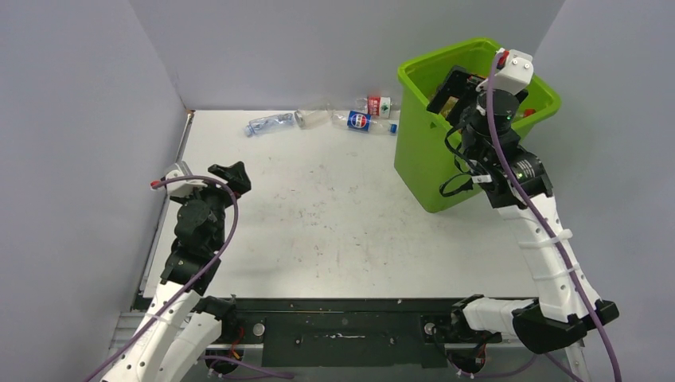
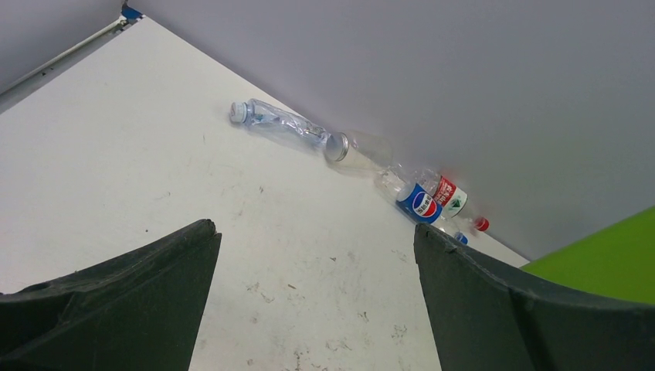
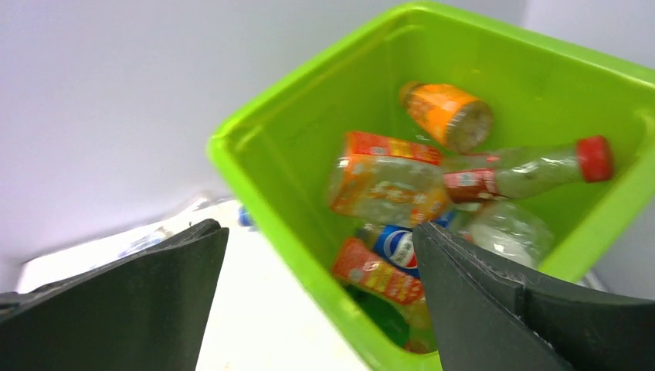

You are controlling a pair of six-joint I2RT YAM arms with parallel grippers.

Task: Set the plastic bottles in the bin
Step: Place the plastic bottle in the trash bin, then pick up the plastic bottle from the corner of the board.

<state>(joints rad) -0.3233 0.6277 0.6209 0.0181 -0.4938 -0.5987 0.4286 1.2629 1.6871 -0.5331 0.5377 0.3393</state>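
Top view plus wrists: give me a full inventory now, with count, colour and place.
Square lime-green plastic bin: one, table's far right.
Pale-capped clear plastic bottle: one, clear, far wall, leftmost.
Grey-capped clear plastic bottle: one, clear, beside it.
Pepsi-labelled plastic bottle: one, clear with blue label, far wall.
Red-labelled plastic bottle: one, clear, behind the Pepsi one.
Bottles inside the bin: at least six, orange, clear, green; piled.
Scuffed table: one, white.
Left gripper: one, black, open, over table's left.
Right gripper: one, black, open, above the bin.

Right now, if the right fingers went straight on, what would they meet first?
Likely the wall behind the bin; the open right fingers point about level, above the bottles. Depth is unclear: the bin's rim might come first.
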